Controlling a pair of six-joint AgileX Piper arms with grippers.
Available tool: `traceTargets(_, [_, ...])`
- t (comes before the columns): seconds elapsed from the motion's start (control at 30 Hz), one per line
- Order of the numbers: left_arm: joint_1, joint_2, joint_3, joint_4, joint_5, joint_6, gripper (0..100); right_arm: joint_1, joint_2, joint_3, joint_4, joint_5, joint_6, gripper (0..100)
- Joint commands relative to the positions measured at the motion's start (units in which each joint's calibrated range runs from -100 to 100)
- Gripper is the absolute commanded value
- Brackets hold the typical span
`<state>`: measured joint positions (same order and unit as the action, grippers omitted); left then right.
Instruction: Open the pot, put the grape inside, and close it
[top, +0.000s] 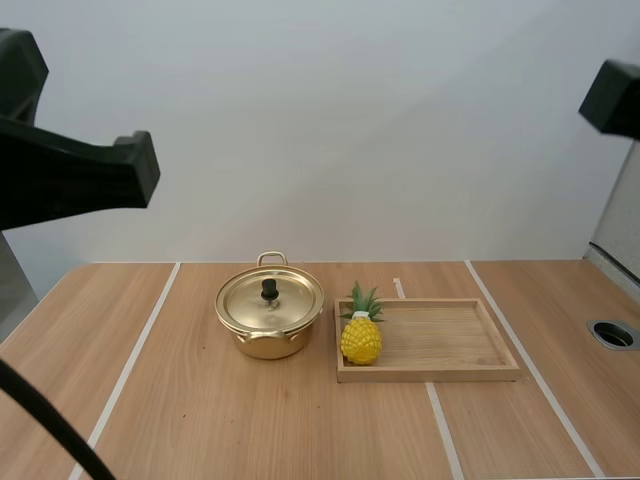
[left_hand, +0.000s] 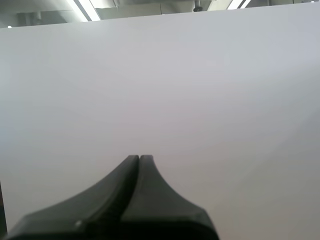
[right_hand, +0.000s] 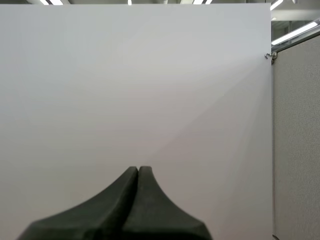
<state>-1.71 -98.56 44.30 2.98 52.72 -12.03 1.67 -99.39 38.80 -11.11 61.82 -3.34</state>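
sitting far from left pincer (left_hand: 139, 157), right pincer (right_hand: 138, 169) (both closed, empty): pot (top: 270, 318), pineapple (top: 361, 338).

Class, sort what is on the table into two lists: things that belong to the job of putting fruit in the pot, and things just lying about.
Belongs to the job: gold pot; its lid, resting on it; pineapple, the fruit at hand, upright at the left end of the wooden tray.
Just lying about: wooden tray; round hole in the table.
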Motion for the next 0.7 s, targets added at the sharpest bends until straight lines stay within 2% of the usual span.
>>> traceTargets(0.0, [0.82,-1.17,4.50,1.10,-7.14,-2.97,1,-0.72,-0.61,4.60,-0.51,-5.33,1.04,0])
traceTargets(0.13, [1.50,-1.44,12.26,1.10,-15.51,-3.49,1,-0.97,-0.61,11.64,-0.51,-12.22,3.11,0])
traceTargets(0.3, [1.51,-1.44,23.05,1.10,-24.78,-3.63,1,-0.97,-0.61,22.36,-0.62,-23.68,3.11,0])
traceTargets(0.43, [1.51,-1.44,31.95,1.10,-27.28,-7.97,1,-0.97,-0.61,32.54,-0.62,-30.84,3.11,0])
traceTargets(0.67, [1.51,-1.44,43.84,1.73,-28.16,-7.24,1,-0.97,-0.61,45.78,-0.62,-30.14,3.11,0])
